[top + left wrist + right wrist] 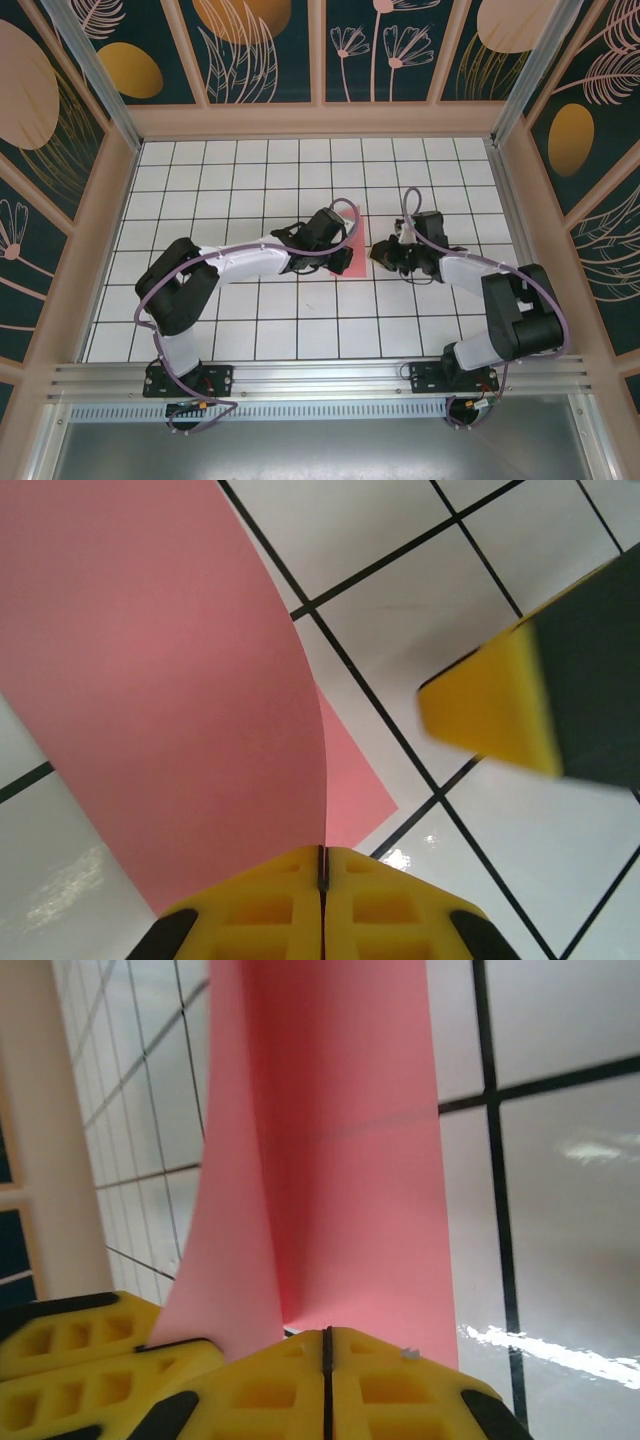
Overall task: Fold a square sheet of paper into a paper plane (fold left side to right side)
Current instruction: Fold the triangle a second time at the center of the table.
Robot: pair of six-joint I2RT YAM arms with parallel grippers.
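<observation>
Square sheet of paper [180,680] runs straight into the closed seam of our left gripper [322,860]. Those yellow fingers [260,910] are pressed tight together and pinch an edge of the sheet, and from there the pink flap bows up and away from the tips. A lower layer lies flat on the white tiled table [520,860] and peeks out to the right of the curve. Over on the right wrist view, the right gripper [325,1342] also has its fingers pressed together. The sheet is clear of its tips, flap rising on the left, flat layer with a tile line showing faintly through it ahead, and the gripper neither pinches the paper nor presses on it. The left arm's fingers [90,1350] sit just beside it. From above, the sheet [352,256] shows as a narrow pink strip running away from the bases, wedged between the left gripper [326,233] on its left and the right gripper [388,256] on its right. So the fold hinges on this, we judge: the raised flap must travel rightward, over the flat layer, toward the right gripper's side.
</observation>
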